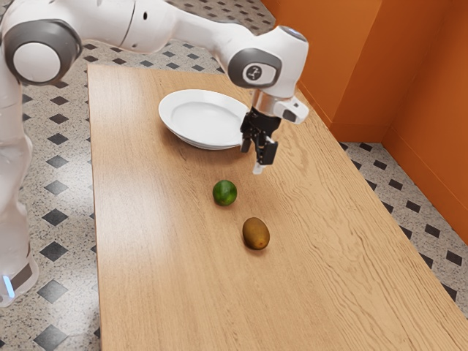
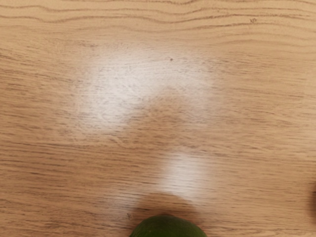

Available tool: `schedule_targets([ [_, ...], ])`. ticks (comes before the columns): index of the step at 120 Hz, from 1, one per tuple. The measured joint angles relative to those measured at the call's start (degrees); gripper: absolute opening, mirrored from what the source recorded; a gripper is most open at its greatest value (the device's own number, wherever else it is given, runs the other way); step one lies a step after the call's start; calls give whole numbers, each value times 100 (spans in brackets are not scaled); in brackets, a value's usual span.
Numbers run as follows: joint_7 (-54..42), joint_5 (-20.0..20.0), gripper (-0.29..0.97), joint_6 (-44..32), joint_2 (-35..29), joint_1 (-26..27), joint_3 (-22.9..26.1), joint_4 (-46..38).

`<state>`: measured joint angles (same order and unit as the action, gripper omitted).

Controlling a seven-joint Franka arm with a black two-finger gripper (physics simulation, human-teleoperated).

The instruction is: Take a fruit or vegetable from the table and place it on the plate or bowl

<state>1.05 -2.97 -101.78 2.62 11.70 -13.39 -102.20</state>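
Step in hand: approach, before any grasp. The black two-finger gripper [image 1: 257, 161] hangs above the light wooden table [image 1: 183, 292], just beside the near rim of the round white plate [image 1: 197, 117]. Its fingers appear to stand apart, with nothing between them. The round green lime [image 1: 224, 192] rests on the table near the gripper, between the plate and the oval brown kiwi [image 1: 256, 232], and touches neither. In the wrist view the lime [image 2: 167, 228] lies partly out of view at the bottom edge, so the hand is not yet over it. Next move, as judged: shift the hand across until the lime sits centred under the fingers, then descend with the fingers kept wide. Orientation: the lime is close to spherical, with no marked long axis, so any finger angle should serve. The kiwi lies on its side, its long axis running roughly from the table's near edge toward the plate.
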Motion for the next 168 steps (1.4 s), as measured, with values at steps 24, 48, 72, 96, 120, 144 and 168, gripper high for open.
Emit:
schedule_targets([
  [24,3,-7,68,-252,-20,82,-118,-227],
  [48,5,-6,68,-442,-347,128,-129,-721],
  [72,6,4,68,-598,-541,97,-137,-1065],
  [96,6,6,68,-713,-497,40,-137,-1236],
  [120,6,0,68,-894,-496,77,-137,-1516],
  [144,7,-9,68,-1053,-402,111,-173,-1644],
  [168,8,-25,68,-1178,-352,118,-179,-1772],
])
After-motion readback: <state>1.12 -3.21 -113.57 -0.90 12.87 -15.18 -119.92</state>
